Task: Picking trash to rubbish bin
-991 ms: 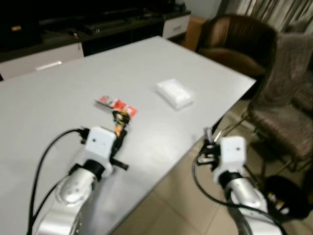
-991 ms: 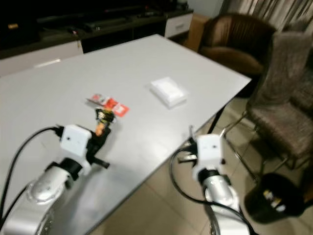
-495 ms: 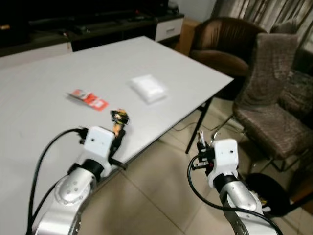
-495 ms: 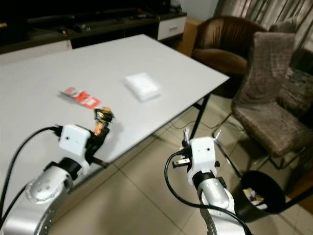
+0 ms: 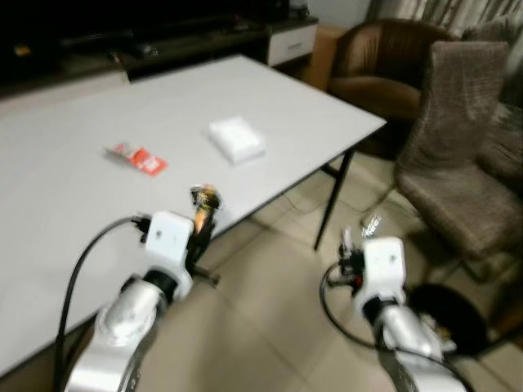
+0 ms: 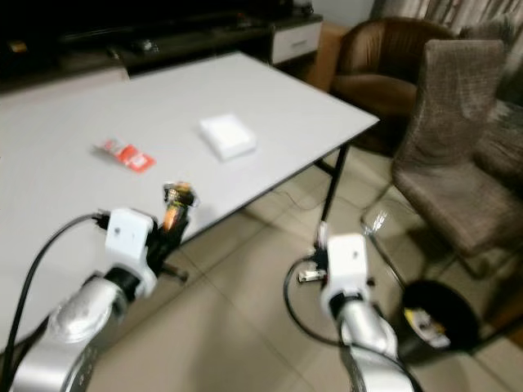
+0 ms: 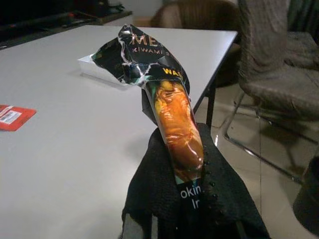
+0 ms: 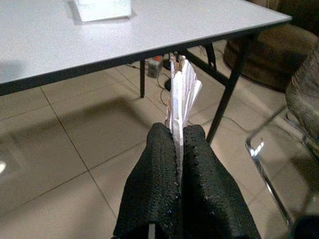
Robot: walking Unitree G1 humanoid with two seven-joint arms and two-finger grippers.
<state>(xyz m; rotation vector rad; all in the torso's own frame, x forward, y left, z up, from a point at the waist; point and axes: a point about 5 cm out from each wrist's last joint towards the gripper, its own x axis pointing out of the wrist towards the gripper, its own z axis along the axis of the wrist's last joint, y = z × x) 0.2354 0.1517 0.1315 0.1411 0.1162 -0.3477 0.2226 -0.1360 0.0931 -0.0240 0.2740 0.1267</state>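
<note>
My left gripper (image 7: 185, 172) is shut on a crumpled black and orange snack wrapper (image 7: 168, 97), held upright over the table's near edge (image 5: 204, 199). A flat white paper scrap (image 8: 183, 93) is clamped in my shut right gripper (image 8: 178, 133), which hangs over the tiled floor in front of the table (image 5: 350, 258). The black rubbish bin (image 6: 431, 317) stands on the floor at the lower right, beside the grey chair, with some trash inside. A red packet (image 5: 136, 158) and a white tissue pack (image 5: 236, 139) lie on the white table (image 5: 319, 114).
A grey upholstered chair (image 5: 458, 155) stands right of the table, with a brown armchair (image 5: 380, 61) behind it. A dark TV cabinet (image 5: 163, 37) runs along the back. Black table legs (image 5: 330, 204) stand at the table's corner, with open tiled floor (image 5: 270, 318) in front.
The whole view has swung from the tabletop to its right edge, the floor and the bin. Both grippers keep their hold; the wrapper now sits near the table's edge.
</note>
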